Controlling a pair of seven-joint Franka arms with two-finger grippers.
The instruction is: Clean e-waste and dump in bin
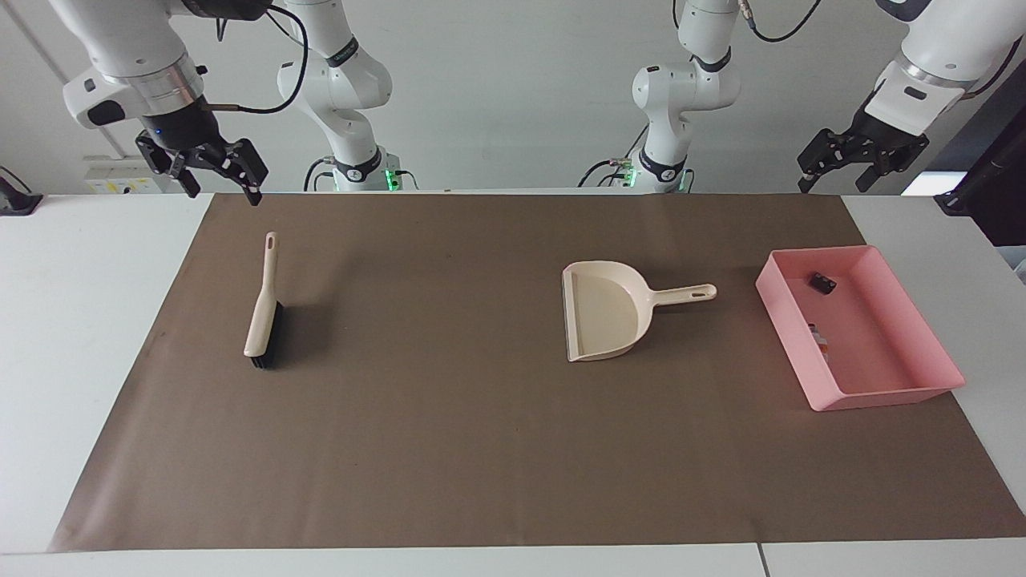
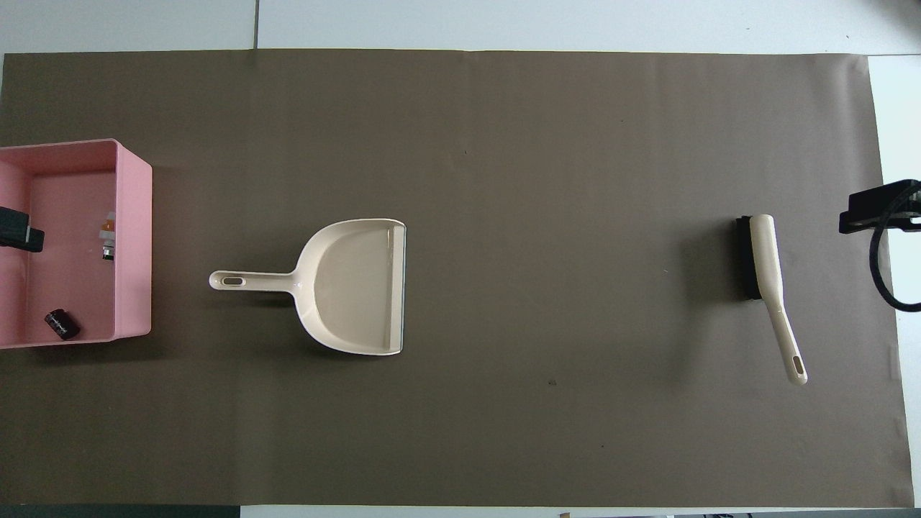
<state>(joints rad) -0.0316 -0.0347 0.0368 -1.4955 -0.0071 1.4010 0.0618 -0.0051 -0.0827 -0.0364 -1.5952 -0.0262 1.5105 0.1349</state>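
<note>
The pink bin (image 1: 898, 394) stands on the brown mat at the left arm's end of the table, and also shows in the overhead view (image 2: 134, 237). In it lie a black cylinder (image 1: 821, 282) (image 2: 62, 324) and a white one with orange marks (image 1: 818, 336) (image 2: 108, 236). My left gripper (image 1: 834, 183) is open and empty, high in the air over that end of the table, clear of the bin. My right gripper (image 1: 224, 192) is open and empty, waiting in the air over the mat's corner at the right arm's end.
A beige dustpan (image 1: 605, 320) (image 2: 360, 288) lies empty mid-mat, its handle toward the bin. A beige brush with black bristles (image 1: 260, 316) (image 2: 766, 259) lies at the right arm's end, its handle toward the robots. The brown mat (image 1: 449, 449) covers most of the white table.
</note>
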